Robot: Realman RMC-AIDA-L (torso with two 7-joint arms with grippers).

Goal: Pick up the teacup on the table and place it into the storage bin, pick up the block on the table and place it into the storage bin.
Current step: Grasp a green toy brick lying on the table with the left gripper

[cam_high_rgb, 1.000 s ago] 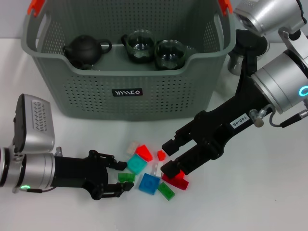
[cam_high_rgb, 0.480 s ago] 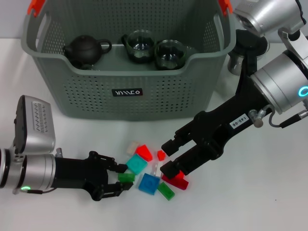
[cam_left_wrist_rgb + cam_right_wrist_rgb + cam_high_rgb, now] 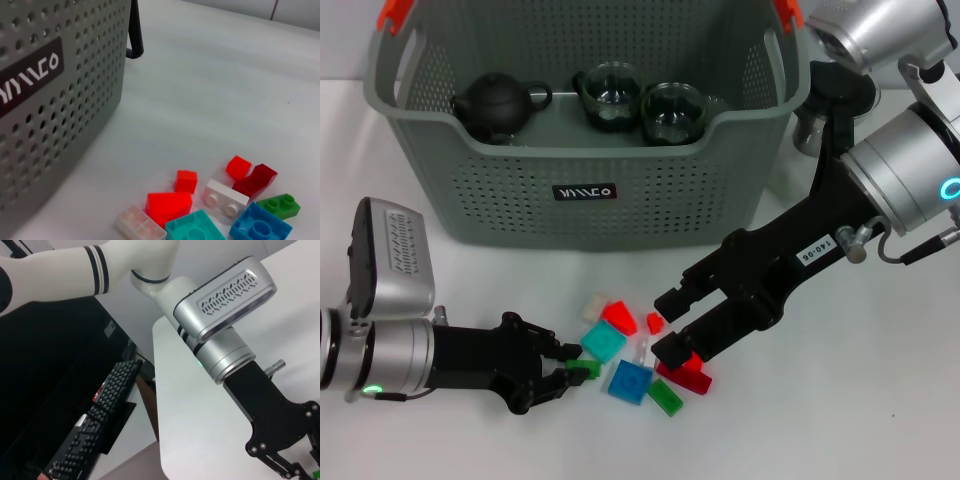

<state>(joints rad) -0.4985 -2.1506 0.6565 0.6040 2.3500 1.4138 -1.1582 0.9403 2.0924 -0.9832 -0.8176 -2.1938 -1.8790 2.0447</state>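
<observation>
The storage bin, a grey-green perforated basket with orange handle clips and a black label on its front wall, serves as the reference landmark. Inside the bin: a black teapot toward the robot's left, and two glass teacups side by side at the middle.

On the white table, in front of the bin's labelled wall, lies a cluster of plastic blocks: a teal block, a blue block, a red wedge, a small red cube, a light green block, a pale pink block, and a white block.

The left gripper lies low on the table in front of the bin, at the cluster's left edge. Its fingers are closed around a dark green block.

The right gripper reaches from beside the bin's right wall down to the cluster's right edge. Its jaws are apart, the small red cube just beyond the fingertips, with a dark red block just under the nearer finger.
</observation>
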